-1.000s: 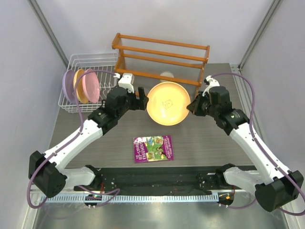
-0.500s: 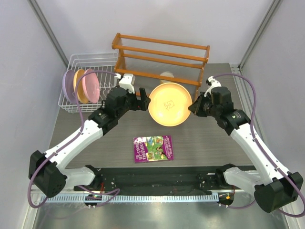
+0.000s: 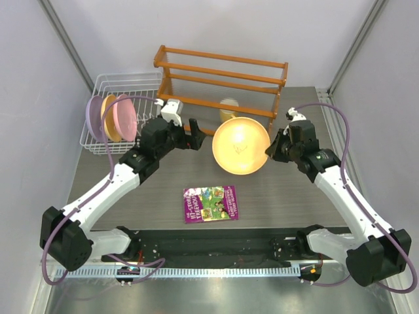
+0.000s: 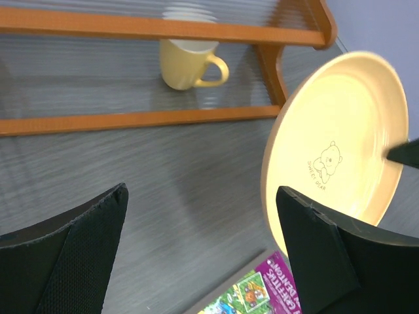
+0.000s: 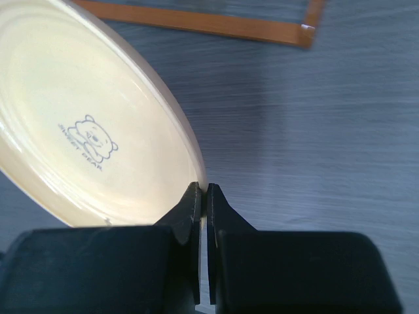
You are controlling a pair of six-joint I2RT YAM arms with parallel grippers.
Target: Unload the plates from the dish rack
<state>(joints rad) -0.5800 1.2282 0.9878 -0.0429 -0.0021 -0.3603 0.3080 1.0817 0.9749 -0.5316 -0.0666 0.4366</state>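
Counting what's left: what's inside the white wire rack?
Three on edge in the dish rack: lavender plate, yellow-orange plate, pink plate. The pink one covers part of the yellow-orange.

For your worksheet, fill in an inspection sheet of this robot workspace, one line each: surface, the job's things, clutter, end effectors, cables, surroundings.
Surface: grey wood-grain table, flat.
Job's things: white dish rack at back left holds the lavender plate, yellow-orange plate and pink plate on edge; the bear-print plate is out, tilted, mid-table.
Clutter: booklet near the front; yellow mug by the orange wooden shelf.
End effectors: right end effector shut on the bear-print plate's rim; left end effector open, empty.
Cables: purple cables loop along both arms; no snag seen.
Surroundings: pale walls; nothing else seen.
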